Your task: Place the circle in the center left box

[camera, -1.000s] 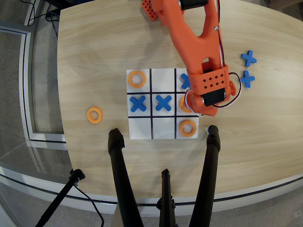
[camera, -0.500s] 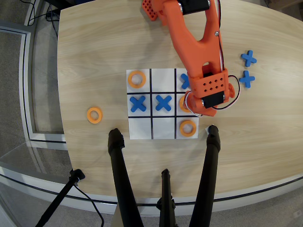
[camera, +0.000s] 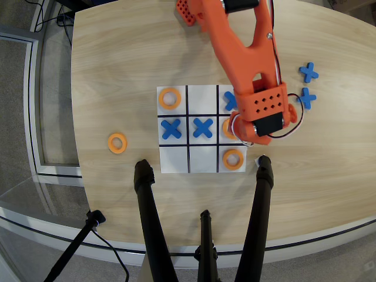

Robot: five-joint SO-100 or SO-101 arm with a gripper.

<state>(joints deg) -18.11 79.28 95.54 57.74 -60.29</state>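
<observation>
1. Overhead view showed the orange arm (camera: pixel 247 53) reaching in from the far edge of the tabletop, its wrist block hanging over the right-hand end of the board's middle row; the gripper (camera: pixel 238 130) sat beneath that block, and I could not tell whether its jaws were parted or clamped.
2. An orange ring, the circle (camera: pixel 227 127), peeked out as a sliver from under the wrist, lying in or just above the center left box (camera: pixel 224 136), which in this view was the middle-row end cell on the right; touching the paper or held clear of it, that was hidden.
3. The board (camera: pixel 202 158) lay mid-table, nearer the front edge; two blue crosses (camera: pixel 171 128) filled the other two middle-row cells; another ring (camera: pixel 170 98) sat in the far-left cell, one more (camera: pixel 233 158) in the near-right cell; a third cross (camera: pixel 230 100) was half covered by the arm.
4. A spare ring (camera: pixel 117 143) rested off the board toward the left edge; two spare crosses (camera: pixel 307 85) waited toward the right edge.
5. My read: this was the placing step, nearly done; the next move would call for a clean release, if the ring was held, then a straight lift away so the fingers did not drag the ring across a black line or nudge the ring in the cell just in front.
</observation>
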